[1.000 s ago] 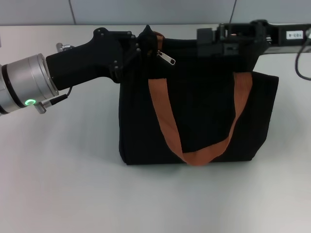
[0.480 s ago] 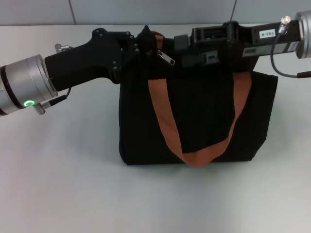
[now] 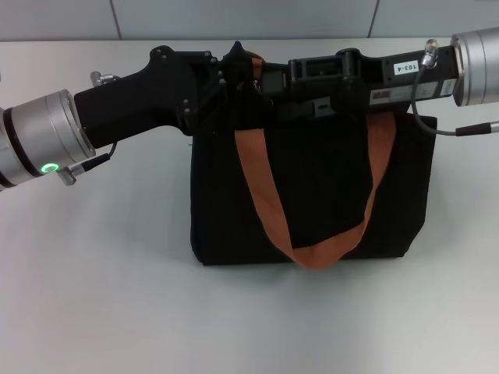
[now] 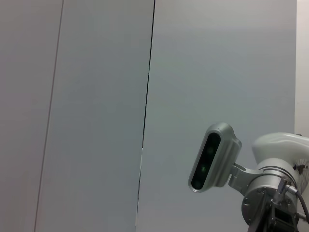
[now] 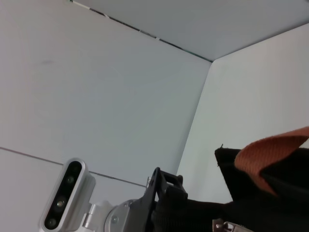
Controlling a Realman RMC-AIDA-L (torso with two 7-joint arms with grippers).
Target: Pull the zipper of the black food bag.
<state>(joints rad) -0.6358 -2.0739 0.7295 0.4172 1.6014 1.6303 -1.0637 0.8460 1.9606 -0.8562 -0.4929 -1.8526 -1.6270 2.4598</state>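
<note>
- black food bag (image 3: pixel 312 195) stands upright on the white worktop (image 3: pixel 117 296), middle of the head view, front face toward the camera, orange-brown strap handle (image 3: pixel 265 195) hanging in a U across the front.
- left pincer (image 3: pixel 234 74) sits at the bag's top left corner, arm coming in from the left; it looks closed on the black fabric of that corner, with the fabric peaking up just above it.
- right pincer (image 3: pixel 273 82) reaches in from the right along the bag's top edge; its tip is just beside the left pincer, near the top of the strap.
- zipper: the head view does not show the pull tab, which is hidden at or under the right pincer's tip; a small silver bit (image 5: pixel 224 225) at the edge of the right wrist view, just below the bag's corner, may be it.
- right pincer's jaws: cannot tell if wide, narrow or gripping, black on black.
- right wrist view also shows the bag's top corner with the orange strap, and the left arm's black body next to it.
- left wrist view shows only wall panels and the right arm's wrist camera (image 4: pixel 212 157).
</note>
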